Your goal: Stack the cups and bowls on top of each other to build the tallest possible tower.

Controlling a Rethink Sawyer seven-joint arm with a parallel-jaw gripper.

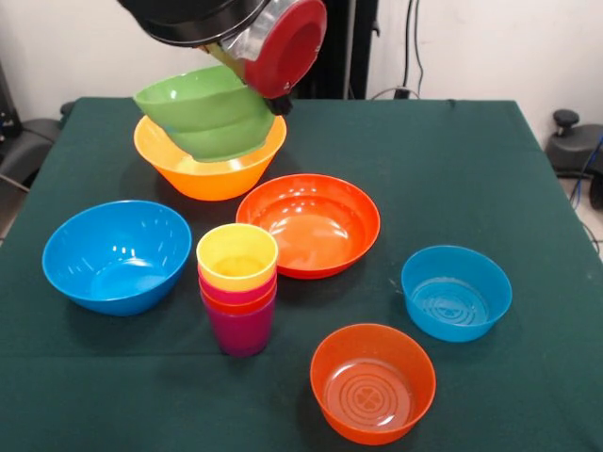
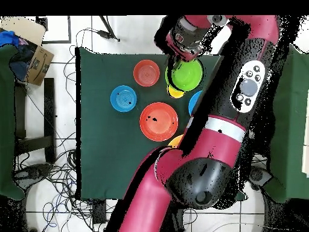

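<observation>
Hand (image 1: 247, 68) holds green bowl (image 1: 207, 111) tilted, mouth upward-left

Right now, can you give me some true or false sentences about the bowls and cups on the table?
1. The small green plastic bowl hangs tilted above the table near the cup stack. True.
2. The four cups stand apart from each other. False: they are nested in one stack, yellow on top, purple at the bottom.
3. The large blue bowl holds a cup. False: nothing is in it.
4. The small translucent orange bowl sits upright on the green tablecloth. True.
</observation>
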